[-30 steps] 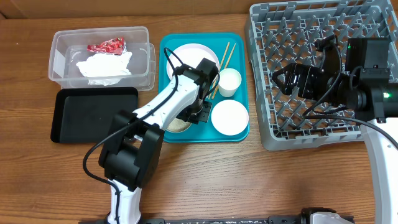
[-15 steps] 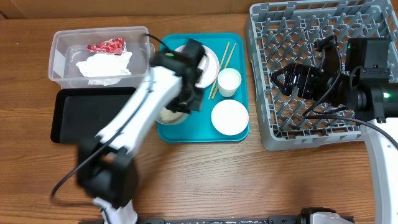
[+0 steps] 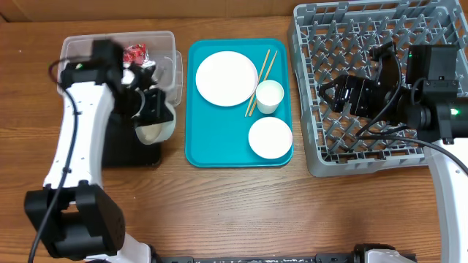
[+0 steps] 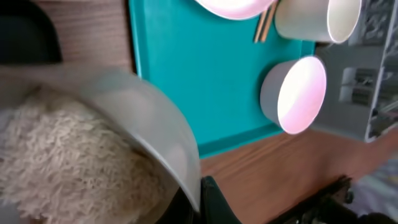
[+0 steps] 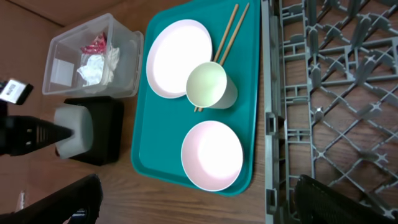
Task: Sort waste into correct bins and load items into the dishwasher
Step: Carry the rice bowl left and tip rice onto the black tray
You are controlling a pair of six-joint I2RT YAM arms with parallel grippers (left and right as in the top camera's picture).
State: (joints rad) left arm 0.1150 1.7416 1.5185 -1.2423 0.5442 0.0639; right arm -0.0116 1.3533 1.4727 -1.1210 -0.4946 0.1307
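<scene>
**Left claw holds a loaded rice bowl by its rim over the black tray**

The left claw (image 3: 151, 109) is clamped on the rim of the rice bowl (image 3: 156, 131), which hangs above the black tray (image 5: 106, 140), just beside the clear tub (image 3: 73, 58). The bowl looks tipped, and the rice (image 4: 56, 168) is heaped against its wall.

The bowl is hard and smooth, so it is likely slippery in a thin rim pinch. It is also heavier than it looks with the rice in it, and the load sits to one side of the grip. Keep the hold deep on the rim and turn the bowl slowly. Clumped rice may stick and then drop all at once. The bowl would chip if it fell.

The right claw (image 3: 333, 96) hovers over the dish rack (image 3: 314, 146), its fingers spread wide and holding nothing.
</scene>
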